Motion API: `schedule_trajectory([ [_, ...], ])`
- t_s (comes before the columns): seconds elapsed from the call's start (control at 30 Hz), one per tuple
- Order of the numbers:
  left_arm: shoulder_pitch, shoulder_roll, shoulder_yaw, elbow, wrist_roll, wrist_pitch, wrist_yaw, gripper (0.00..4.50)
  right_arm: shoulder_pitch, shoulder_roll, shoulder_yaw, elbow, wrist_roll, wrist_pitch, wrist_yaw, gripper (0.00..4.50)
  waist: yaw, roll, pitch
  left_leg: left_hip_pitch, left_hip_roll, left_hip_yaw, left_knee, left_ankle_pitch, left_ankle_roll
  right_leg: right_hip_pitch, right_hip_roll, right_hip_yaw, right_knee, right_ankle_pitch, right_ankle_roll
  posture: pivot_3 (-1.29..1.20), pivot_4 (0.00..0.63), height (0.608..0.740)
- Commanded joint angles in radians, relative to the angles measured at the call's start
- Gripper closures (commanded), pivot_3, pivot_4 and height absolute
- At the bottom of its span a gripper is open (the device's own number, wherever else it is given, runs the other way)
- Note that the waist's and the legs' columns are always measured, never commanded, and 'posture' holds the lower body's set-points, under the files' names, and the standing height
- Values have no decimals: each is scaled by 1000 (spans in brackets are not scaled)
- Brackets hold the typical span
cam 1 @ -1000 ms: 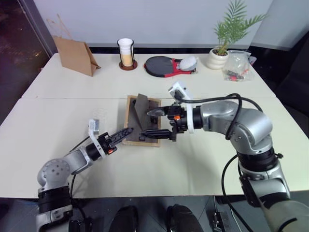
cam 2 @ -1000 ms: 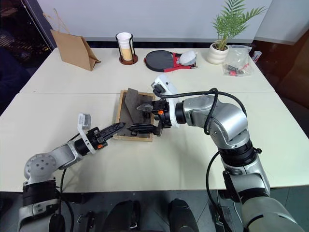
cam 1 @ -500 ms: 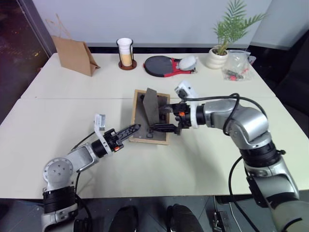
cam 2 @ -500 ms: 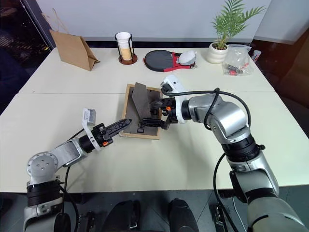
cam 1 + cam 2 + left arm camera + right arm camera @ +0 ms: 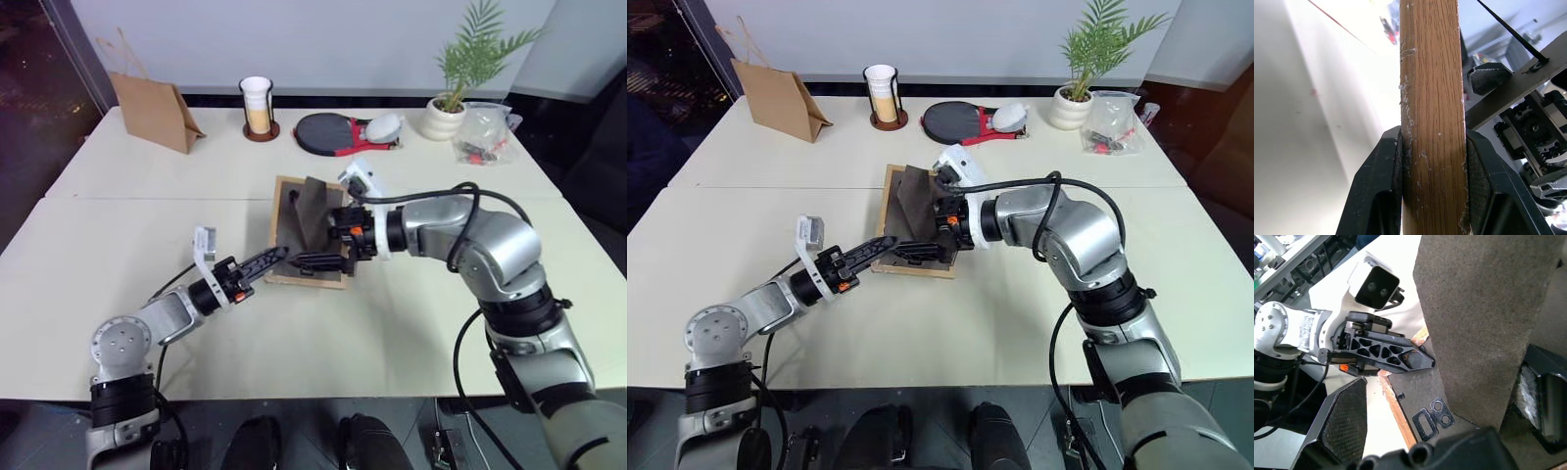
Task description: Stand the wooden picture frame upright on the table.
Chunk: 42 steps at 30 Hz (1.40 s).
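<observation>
Two pincers meet at the wooden picture frame [image 5: 306, 235]: left pincer [image 5: 1434, 186] clamps its edge, right pincer [image 5: 328, 240] spread wide around its stand.

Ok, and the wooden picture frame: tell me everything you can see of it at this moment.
The wooden picture frame is a small rectangle with a light wood border and a dark grey-brown back panel, back side up. Its fold-out stand is swung out from the panel, and small metal hangers sit near one edge. The left claw is shut on the wooden border, and the right claw straddles the stand, open. The frame sits low over the table, not upright.
</observation>
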<state>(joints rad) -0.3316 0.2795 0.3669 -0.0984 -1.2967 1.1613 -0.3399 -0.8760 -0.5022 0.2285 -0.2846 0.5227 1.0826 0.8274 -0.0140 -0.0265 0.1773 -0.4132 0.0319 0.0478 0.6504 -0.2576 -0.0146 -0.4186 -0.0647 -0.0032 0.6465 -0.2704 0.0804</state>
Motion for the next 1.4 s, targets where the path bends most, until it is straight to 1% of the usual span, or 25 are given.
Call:
schedule_trajectory([
  [0.03,-12,10,10,0,-2,-44,-8,3438,-3,-16,-20,-82,29,-3,6,57,-1,0,0,0,0,0,0,0,0,0,0,0,0,0,0,0,150,740],
  [0.1,-9,13,6,-5,-4,-41,-18,3438,5,-36,-8,-73,6,-23,5,57,0,0,0,0,0,0,0,0,0,0,0,0,0,0,0,0,150,740],
  [0.23,4,32,2,-6,-6,-40,-44,3438,16,-129,33,-27,-92,-124,24,57,0,0,0,0,0,0,0,0,0,0,1,0,0,0,0,0,150,740],
  [0.37,18,51,4,2,-11,-45,-63,3438,16,-241,-21,1,-111,-168,74,57,3,0,0,0,0,1,0,0,0,0,2,-1,0,0,0,0,150,740],
  [0.43,25,56,6,4,-15,-46,-67,3438,27,-309,-49,-25,-119,-207,107,57,4,0,0,0,0,1,0,0,0,0,2,-1,-1,0,0,0,150,740],
  [0.5,28,49,15,6,-43,-42,-45,3438,55,-363,-68,-54,-170,-356,134,57,3,0,0,0,0,1,0,0,0,0,2,-1,-1,0,0,0,150,740],
  [0.57,26,42,23,7,-75,-36,-20,3438,94,-402,-49,-54,-270,-555,143,57,2,0,0,0,0,1,0,0,0,0,2,0,-1,0,0,0,150,740],
  [0.6,26,38,25,3,-97,-30,0,3438,113,-414,-20,-32,-346,-647,120,57,0,0,0,0,0,1,0,0,0,0,2,0,-1,0,0,0,150,740],
  [0.67,25,30,23,-10,-152,-21,48,3438,134,-389,44,74,-554,-952,-16,57,-3,-1,0,0,0,1,0,0,0,0,3,0,-1,0,1,0,150,740],
  [0.77,26,25,18,-19,-222,-21,114,3438,134,-364,114,230,-815,-1353,-212,57,-4,-1,0,2,0,3,1,1,-1,0,3,1,1,0,1,0,150,740],
  [0.83,25,27,11,-25,-258,-25,150,3438,122,-337,144,325,-932,-1526,-325,57,-2,-1,0,2,0,3,1,2,-2,0,3,2,1,0,1,0,150,740],
  [0.9,25,29,1,-33,-290,-29,181,3438,115,-303,165,392,-1010,-1634,-402,57,-1,-1,0,2,0,3,1,2,-4,0,3,2,1,0,1,0,150,740],
  [0.93,25,30,-3,-36,-302,-32,194,3438,110,-288,176,418,-1048,-1682,-433,57,-1,-1,0,2,0,3,1,6,-10,0,3,2,1,0,1,0,150,740],
  [1.1,34,39,-18,-42,-333,-45,217,3438,65,-193,187,535,-1162,-1800,-567,57,-2,-1,0,2,0,2,0,7,-12,0,3,1,2,0,1,0,150,740],
  [1.23,56,48,-36,-61,-339,-59,213,3438,17,-145,197,631,-1231,-1841,-630,57,0,-1,0,4,0,2,1,7,-12,2,3,1,2,0,1,0,150,740],
  [1.37,82,57,-49,-77,-339,-72,201,3438,-18,-123,203,716,-1260,-1864,-659,57,-1,-1,0,4,0,2,1,7,-12,3,3,1,2,0,1,0,150,740],
  [1.4,85,59,-51,-80,-342,-75,200,3438,-23,-120,203,728,-1263,-1869,-663,288,0,-1,0,4,0,2,1,7,-12,3,3,1,2,0,1,0,150,740],
])
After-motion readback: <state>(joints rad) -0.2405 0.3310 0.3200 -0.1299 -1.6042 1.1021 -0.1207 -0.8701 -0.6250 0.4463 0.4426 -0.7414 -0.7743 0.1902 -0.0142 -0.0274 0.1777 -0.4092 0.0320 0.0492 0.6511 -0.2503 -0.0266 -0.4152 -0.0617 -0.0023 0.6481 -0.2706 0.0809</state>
